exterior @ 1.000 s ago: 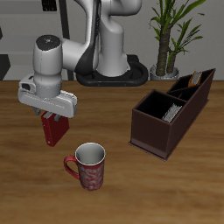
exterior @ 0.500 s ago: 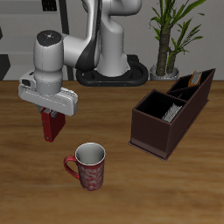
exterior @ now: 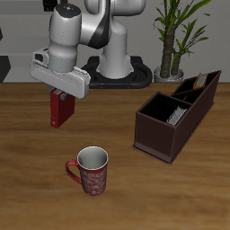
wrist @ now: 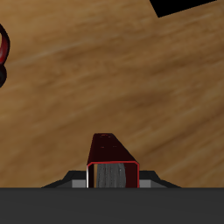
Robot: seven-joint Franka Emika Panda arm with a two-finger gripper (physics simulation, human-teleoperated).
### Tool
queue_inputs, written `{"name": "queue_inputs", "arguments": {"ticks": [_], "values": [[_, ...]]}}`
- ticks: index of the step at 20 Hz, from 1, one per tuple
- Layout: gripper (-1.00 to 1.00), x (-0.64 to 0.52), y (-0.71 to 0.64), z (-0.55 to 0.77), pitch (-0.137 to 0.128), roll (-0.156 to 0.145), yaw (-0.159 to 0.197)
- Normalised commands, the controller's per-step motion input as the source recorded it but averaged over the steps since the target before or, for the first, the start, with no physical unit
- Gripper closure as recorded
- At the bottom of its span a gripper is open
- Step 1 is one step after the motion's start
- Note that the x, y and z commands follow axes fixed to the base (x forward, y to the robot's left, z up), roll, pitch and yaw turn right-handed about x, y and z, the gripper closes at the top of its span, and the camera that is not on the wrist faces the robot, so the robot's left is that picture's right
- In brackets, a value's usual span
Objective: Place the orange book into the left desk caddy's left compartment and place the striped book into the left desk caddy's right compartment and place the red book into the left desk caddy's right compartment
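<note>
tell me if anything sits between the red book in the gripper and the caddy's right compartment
Nothing visible does. The gripper holds the red book above the table; the mug stands nearer the front edge, off the line to the right compartment of the left desk caddy.

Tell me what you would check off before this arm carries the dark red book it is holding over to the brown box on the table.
1. Grip on the red book: ok. The end effector is shut on its upper end, and it hangs upright.
2. Book off the table: ok, it hangs above the wood.
3. Mug out of the way: ok, it stands nearer the table's front edge than the book.
4. Room in the right compartment of the left desk caddy: cannot tell. The striped book already leans there.
5. Orange book in the left compartment: ok, an orange edge shows inside it.
</note>
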Motion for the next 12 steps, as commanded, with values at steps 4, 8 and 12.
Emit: {"name": "queue_inputs", "arguments": {"ticks": [4,8,12], "values": [[1.00,-0.22,0.48,0.46,-0.054,-0.033,-0.147],[1.00,-0.17,0.46,0.29,0.048,-0.028,-0.074],[1.00,-0.23,0.35,0.24,-0.003,-0.092,-0.109]]}}
